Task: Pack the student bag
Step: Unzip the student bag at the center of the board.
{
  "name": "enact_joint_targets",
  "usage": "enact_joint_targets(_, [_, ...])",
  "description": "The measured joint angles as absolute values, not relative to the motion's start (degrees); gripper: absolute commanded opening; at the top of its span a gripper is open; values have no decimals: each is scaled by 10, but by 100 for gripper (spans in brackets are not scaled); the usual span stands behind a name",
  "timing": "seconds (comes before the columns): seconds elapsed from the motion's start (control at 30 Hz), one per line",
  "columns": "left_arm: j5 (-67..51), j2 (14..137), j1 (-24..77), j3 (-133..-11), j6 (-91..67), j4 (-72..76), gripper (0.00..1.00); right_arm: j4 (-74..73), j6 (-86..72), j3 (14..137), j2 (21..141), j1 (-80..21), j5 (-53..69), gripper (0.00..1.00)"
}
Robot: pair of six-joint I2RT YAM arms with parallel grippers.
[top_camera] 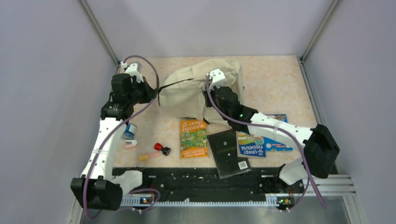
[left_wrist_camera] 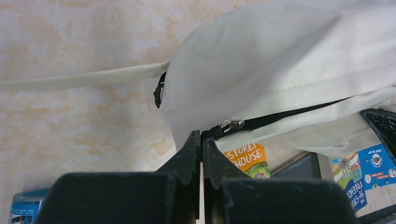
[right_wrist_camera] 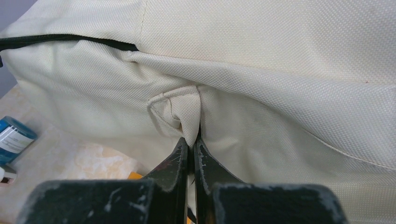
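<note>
The student bag [top_camera: 196,86], cream fabric with a black zipper, lies at the back middle of the table. My left gripper [top_camera: 155,93] is at its left end, shut on the black end of the zipper [left_wrist_camera: 261,121], just left of the metal slider [left_wrist_camera: 231,124]. The bag's beige strap [left_wrist_camera: 84,79] trails off to the left. My right gripper [top_camera: 208,96] is at about the bag's middle and is shut on a pinched fold of the bag's fabric [right_wrist_camera: 180,109]. The zipper line looks closed in both wrist views.
In front of the bag lie an orange book [top_camera: 193,138], a black notebook [top_camera: 229,153] and a blue book [top_camera: 261,140]. At the left are a blue-and-white tube [top_camera: 130,130], a pink eraser [top_camera: 130,145], a red-and-black item [top_camera: 162,148] and a peach stick [top_camera: 148,155].
</note>
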State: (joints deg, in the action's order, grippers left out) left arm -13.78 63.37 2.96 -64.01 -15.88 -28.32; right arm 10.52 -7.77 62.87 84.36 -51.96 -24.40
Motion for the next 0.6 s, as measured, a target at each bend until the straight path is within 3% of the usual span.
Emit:
enact_joint_targets(0.07, [-140,634,30,-640,-156,-283,0,109,-77,624,841,-518,-236,0])
enact_joint_targets(0.1, [-143,633,30,-640,-154,-283,0,111,-77,622,839,-517,-232,8])
enact_joint_targets(0.2, [-163,629,27,-639,-148,-278,0,116,-62,611,826,-512,-207,43])
enact_joint_targets(0.3, [-190,612,24,-627,-147,-261,0,122,-36,604,806,-507,-173,64])
enact_joint_targets(0.6, [-261,586,24,-610,-151,-233,0,158,38,603,721,-503,-19,75])
